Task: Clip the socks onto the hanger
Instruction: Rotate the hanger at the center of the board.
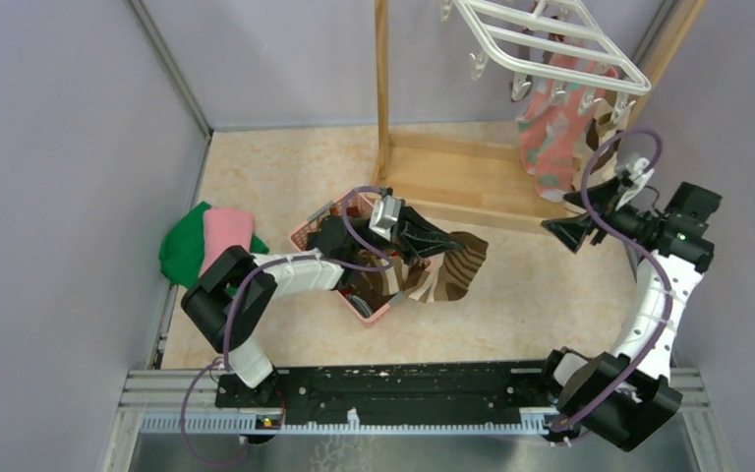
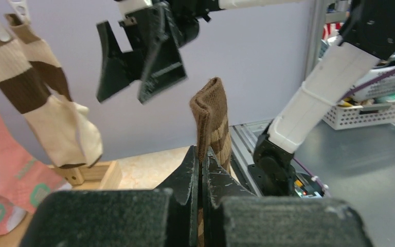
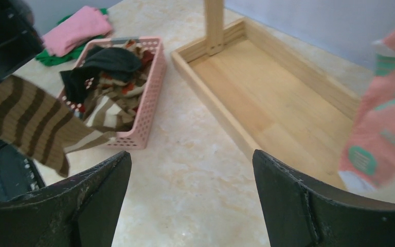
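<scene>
My left gripper [image 1: 444, 241] is shut on the cuff of a brown striped sock [image 1: 457, 267] and holds it in the air beside the pink basket. In the left wrist view the sock [image 2: 212, 121] stands up between the shut fingers, at the left gripper [image 2: 201, 154]. My right gripper [image 1: 572, 224] is open and empty, level with the sock and to its right; it also shows in the left wrist view [image 2: 136, 59]. The white hanger [image 1: 551, 39] hangs at the top right. A pink sock [image 1: 549, 147] and a brown and cream striped sock [image 2: 36, 98] are clipped to it.
A pink basket [image 3: 146, 98] with several more socks [image 3: 108, 77] sits mid-table. The wooden stand's base tray [image 3: 267, 98] lies behind it, its post [image 1: 382, 88] upright. Folded green and pink cloths [image 1: 206, 236] lie at the left wall. The hung pink sock [image 3: 385, 139] is close to my right gripper [image 3: 190, 170].
</scene>
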{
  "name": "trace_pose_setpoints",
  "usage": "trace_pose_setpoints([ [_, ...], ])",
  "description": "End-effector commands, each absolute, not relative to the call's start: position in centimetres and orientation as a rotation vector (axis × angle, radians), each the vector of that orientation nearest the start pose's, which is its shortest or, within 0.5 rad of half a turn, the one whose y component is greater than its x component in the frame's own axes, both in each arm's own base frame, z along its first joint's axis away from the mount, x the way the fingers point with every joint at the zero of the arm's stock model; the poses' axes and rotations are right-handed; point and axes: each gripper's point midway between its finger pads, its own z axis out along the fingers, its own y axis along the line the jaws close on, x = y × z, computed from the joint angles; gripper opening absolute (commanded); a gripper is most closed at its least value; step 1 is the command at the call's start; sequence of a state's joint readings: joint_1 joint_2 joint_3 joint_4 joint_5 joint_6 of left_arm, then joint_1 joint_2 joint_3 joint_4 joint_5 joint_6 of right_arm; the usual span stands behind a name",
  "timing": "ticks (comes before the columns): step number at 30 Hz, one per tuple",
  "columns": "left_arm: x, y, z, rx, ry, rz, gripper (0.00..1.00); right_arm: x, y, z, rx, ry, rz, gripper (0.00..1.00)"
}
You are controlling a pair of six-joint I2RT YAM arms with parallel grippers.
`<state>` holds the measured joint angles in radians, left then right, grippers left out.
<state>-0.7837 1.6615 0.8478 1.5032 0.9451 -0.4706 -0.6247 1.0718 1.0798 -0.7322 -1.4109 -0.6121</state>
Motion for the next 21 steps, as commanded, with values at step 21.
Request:
trace_pose_setpoints([
  [21,23.9,-44.3,33.4,0.878,0.876,-1.253,0.0,22.2,12.4,28.6,-1.04,1.342,0.983,0.83],
])
